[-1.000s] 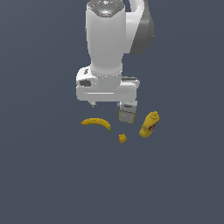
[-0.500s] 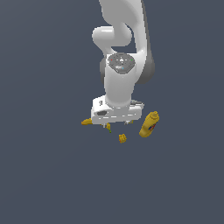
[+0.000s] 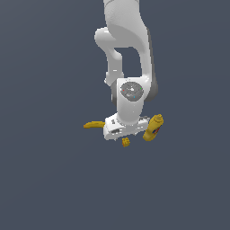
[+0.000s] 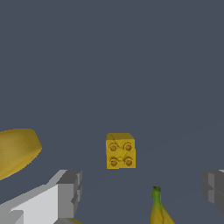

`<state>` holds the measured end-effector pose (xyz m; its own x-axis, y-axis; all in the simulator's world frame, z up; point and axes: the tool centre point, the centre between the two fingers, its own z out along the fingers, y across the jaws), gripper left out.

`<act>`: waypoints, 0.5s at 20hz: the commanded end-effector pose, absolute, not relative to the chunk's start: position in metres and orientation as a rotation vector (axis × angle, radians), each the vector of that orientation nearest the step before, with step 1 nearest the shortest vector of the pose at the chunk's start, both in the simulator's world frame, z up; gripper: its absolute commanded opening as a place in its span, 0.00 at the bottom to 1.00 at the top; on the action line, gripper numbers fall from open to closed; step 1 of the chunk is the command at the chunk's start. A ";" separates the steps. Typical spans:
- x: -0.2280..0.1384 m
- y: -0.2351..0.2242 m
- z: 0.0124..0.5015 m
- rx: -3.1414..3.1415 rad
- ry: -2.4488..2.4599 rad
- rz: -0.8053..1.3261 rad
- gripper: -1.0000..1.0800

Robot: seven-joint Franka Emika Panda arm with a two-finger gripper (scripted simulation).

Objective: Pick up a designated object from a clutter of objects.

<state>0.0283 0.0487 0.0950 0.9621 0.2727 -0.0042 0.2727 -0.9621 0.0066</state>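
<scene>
Four studs face us on the brick (image 4: 120, 151); our end effector (image 4: 142, 190) gapes wide, empty, the banana (image 3: 94, 125) at nine o'clock.

The brick (image 4: 120, 151) I am after is sitting flat on the dark grey floor, a small yellow-orange cube with four round studs showing on the face turned toward my wrist camera. It is standing free, touching nothing. In the exterior view it (image 3: 126, 142) is peeking out just below my hand, the smallest of the yellow things. The banana (image 3: 93, 125) is lying curved at that view's left, its greenish stem tip (image 4: 156, 192) pointing near the brick. The mustard bottle (image 3: 153, 127) is leaning tilted at the exterior view's right, cap uppermost, a label on its side. I cannot see the carton box.
</scene>
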 end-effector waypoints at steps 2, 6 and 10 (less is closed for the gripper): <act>0.027 0.055 0.080 3.104 0.468 -0.001 0.96; 0.026 0.058 0.072 3.104 0.484 0.000 0.96; 0.026 0.057 0.072 3.104 0.482 -0.002 0.96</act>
